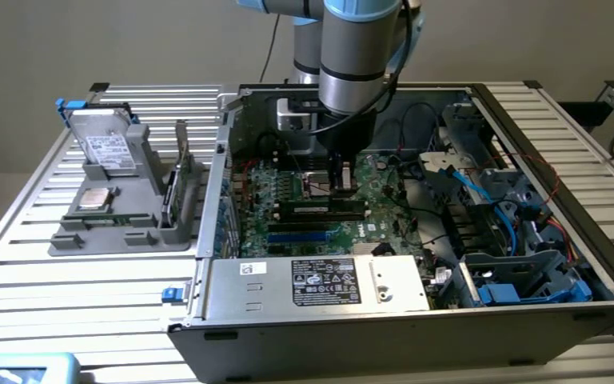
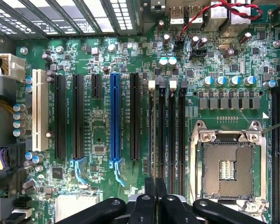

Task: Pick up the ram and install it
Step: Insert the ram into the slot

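My gripper (image 1: pixel 340 192) reaches down into the open computer case (image 1: pixel 392 336) and sits just above the green motherboard (image 1: pixel 275 192). A long dark stick that looks like the ram (image 1: pixel 312 210) lies along the memory slots directly under the fingertips, standing slightly above the board. In the wrist view the gripper (image 2: pixel 155 184) has its two black fingers pressed together, nothing visible between them, over the near end of the memory slots (image 2: pixel 166 126). Whether the fingertips touch the ram I cannot tell.
An open processor socket (image 2: pixel 226 168) lies beside the slots. The power supply (image 1: pixel 318 280) and blue cables (image 1: pixel 467 184) crowd the case. On the exterior view's left a grey tray (image 1: pixel 125 236) holds a hard drive (image 1: pixel 106 148), a processor chip (image 1: pixel 96 198) and a thin upright board (image 1: pixel 183 192).
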